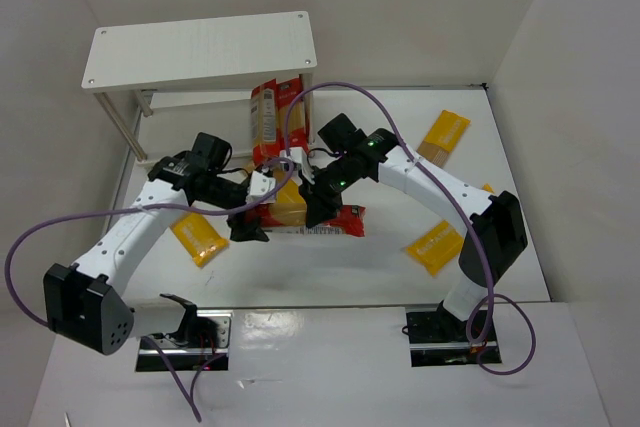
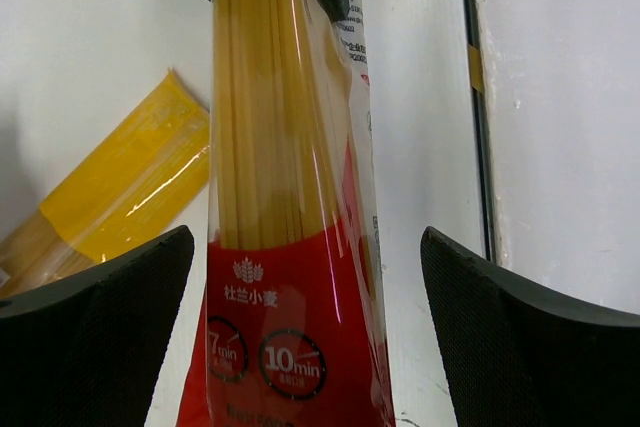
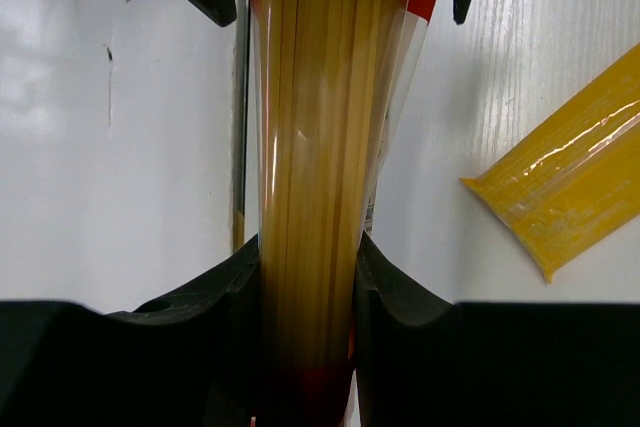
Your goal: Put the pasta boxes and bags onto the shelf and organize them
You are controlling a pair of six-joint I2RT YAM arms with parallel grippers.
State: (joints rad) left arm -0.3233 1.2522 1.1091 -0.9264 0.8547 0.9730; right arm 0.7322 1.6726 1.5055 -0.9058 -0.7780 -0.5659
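Right gripper [image 3: 307, 277] pinching red pack [image 3: 320, 97], left gripper [image 2: 307, 247] spread astride it

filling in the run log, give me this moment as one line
right hand: shut on red pasta pack | left hand: open, straddling it | shelf: pack not on it yet

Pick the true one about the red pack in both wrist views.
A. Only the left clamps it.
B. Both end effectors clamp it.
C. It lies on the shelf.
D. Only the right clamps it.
D: the right end effector pinches the red pack; the left end effector straddles it, wide open.
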